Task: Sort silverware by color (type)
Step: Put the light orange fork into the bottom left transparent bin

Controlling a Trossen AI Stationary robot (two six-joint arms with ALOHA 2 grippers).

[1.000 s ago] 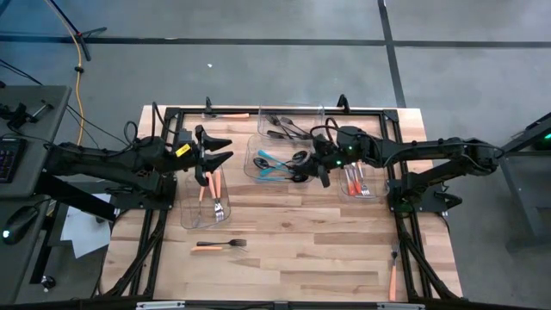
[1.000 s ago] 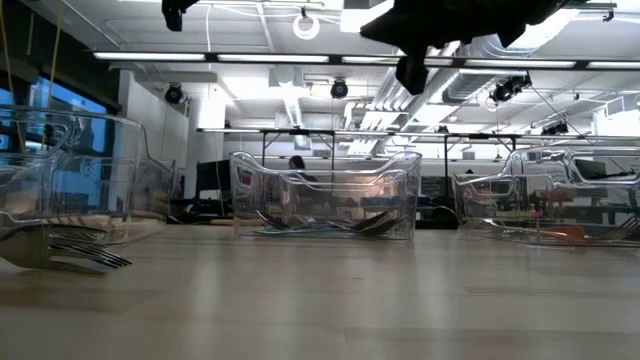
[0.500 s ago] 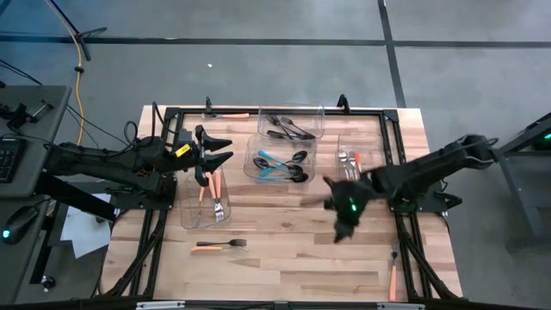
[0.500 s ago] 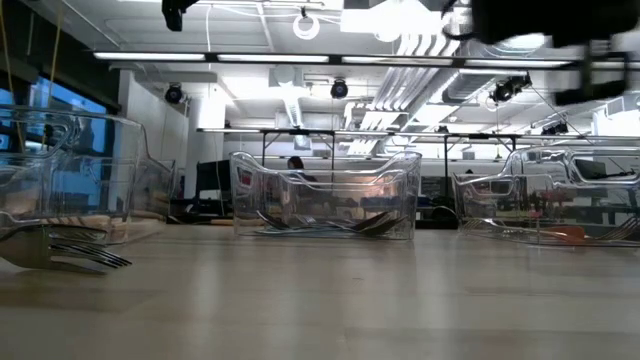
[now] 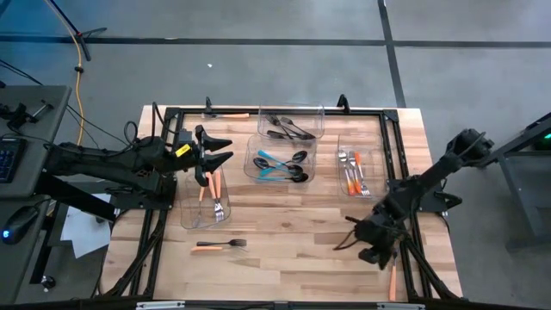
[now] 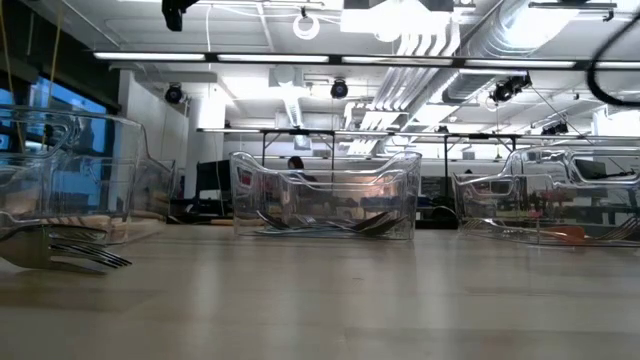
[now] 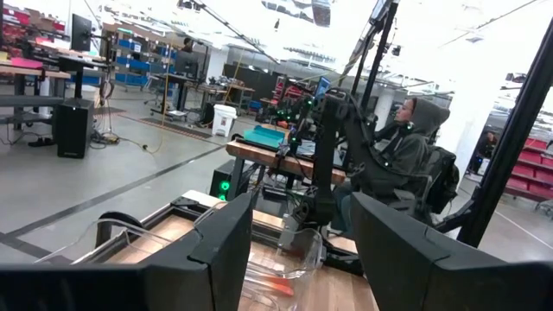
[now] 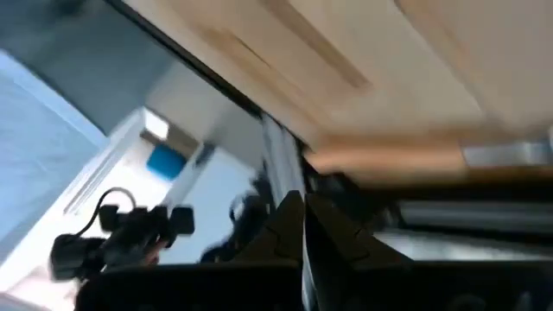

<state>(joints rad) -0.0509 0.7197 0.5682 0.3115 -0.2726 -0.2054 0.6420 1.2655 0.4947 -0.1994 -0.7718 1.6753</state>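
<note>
— Just below the right gripper [image 5: 372, 244], what lies on the table [image 5: 293, 250]?
— An orange-handled fork [image 5: 393, 274]; the fingers press together, holding nothing.
— And the left gripper [image 5: 225, 151]?
— Spread apart above a bin [image 5: 205, 200] of orange silverware [image 5: 215, 185].

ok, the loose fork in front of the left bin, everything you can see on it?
The orange-handled fork lies flat on the bare wooden table, just in front of the left clear bin. Its orange, plastic-looking handle points toward the left arm's side and its dark tines toward the right. Another fork lies against it, and neither gripper is near it.
</note>
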